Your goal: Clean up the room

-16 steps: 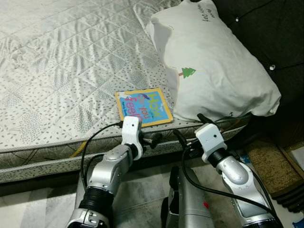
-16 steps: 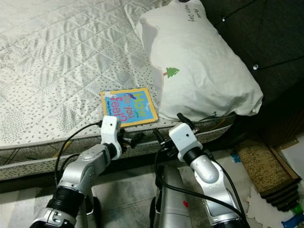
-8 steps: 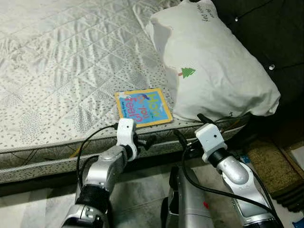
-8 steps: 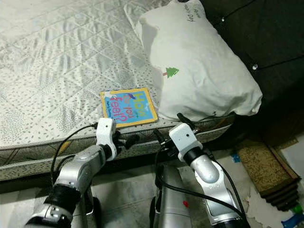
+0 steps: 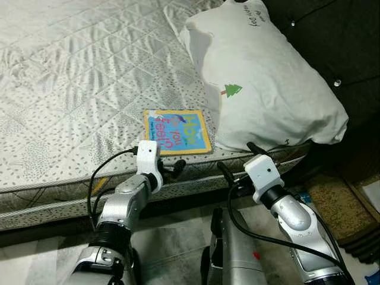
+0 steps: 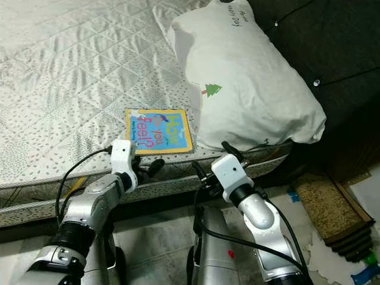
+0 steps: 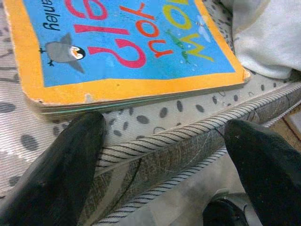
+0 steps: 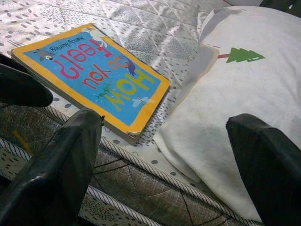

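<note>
Mattress point(image 5: 71, 89), flat book point(image 5: 176, 132), long axis toward pillow point(image 5: 267, 83)

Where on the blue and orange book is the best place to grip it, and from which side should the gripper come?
Probably the book is best gripped by its near edge. It lies flat on the mattress, close to the mattress edge, and the pillow crowds its far right corner. The open left gripper sits just before that edge, so it could come in level from the robot's side.

A home bedroom — quilted mattress point(image 5: 71, 89), pillow point(image 5: 267, 89).
</note>
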Motion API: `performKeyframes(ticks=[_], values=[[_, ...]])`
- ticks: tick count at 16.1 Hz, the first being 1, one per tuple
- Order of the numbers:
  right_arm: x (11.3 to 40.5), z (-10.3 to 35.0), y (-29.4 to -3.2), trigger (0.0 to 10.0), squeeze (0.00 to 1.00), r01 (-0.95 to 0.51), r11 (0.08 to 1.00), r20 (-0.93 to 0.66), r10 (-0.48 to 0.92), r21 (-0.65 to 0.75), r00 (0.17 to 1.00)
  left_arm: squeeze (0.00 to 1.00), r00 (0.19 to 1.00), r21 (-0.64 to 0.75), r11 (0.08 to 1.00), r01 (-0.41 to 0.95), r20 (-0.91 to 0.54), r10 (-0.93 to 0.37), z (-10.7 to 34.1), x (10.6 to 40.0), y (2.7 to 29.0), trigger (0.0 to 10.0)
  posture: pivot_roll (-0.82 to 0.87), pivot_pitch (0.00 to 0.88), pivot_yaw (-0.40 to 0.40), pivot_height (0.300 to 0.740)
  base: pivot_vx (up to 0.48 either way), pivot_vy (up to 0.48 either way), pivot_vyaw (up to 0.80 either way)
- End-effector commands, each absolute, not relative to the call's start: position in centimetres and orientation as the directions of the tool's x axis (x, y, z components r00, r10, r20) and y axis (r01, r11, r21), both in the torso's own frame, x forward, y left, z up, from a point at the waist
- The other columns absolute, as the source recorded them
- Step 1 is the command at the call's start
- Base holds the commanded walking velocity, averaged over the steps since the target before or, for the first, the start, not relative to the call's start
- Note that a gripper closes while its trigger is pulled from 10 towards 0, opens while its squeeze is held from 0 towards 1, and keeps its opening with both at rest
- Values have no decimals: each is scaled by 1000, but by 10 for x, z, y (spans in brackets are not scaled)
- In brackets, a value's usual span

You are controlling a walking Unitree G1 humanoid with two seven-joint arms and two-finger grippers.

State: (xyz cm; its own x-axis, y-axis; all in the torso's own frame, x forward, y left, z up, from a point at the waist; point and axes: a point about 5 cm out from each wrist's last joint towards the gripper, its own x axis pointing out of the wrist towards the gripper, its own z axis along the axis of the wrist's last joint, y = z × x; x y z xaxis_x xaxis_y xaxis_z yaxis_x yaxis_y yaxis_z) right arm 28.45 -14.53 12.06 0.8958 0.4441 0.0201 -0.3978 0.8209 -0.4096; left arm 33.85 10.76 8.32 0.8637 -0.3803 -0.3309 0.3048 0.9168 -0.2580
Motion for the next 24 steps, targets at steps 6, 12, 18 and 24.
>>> performKeyframes(ticks=[6,12,18,24], values=[[282,116,-149,10000,0,-398,818,1,438,-416,899,0,860,-262,920,291,-349,-372,77,337,105,10000,-11,196,-114,539,0,0,0],[287,116,-144,10000,0,-397,822,12,439,-409,898,0,841,-273,882,384,-292,-456,90,326,75,10000,12,186,-107,539,0,0,0],[299,120,-139,10000,0,-365,869,42,401,-332,915,0,897,-130,905,405,-136,-421,118,316,86,10000,41,163,-94,539,0,0,0],[328,125,-130,10000,0,-278,961,51,277,6,959,0,990,80,991,108,86,-115,143,293,171,10000,130,94,-80,539,0,0,0]])
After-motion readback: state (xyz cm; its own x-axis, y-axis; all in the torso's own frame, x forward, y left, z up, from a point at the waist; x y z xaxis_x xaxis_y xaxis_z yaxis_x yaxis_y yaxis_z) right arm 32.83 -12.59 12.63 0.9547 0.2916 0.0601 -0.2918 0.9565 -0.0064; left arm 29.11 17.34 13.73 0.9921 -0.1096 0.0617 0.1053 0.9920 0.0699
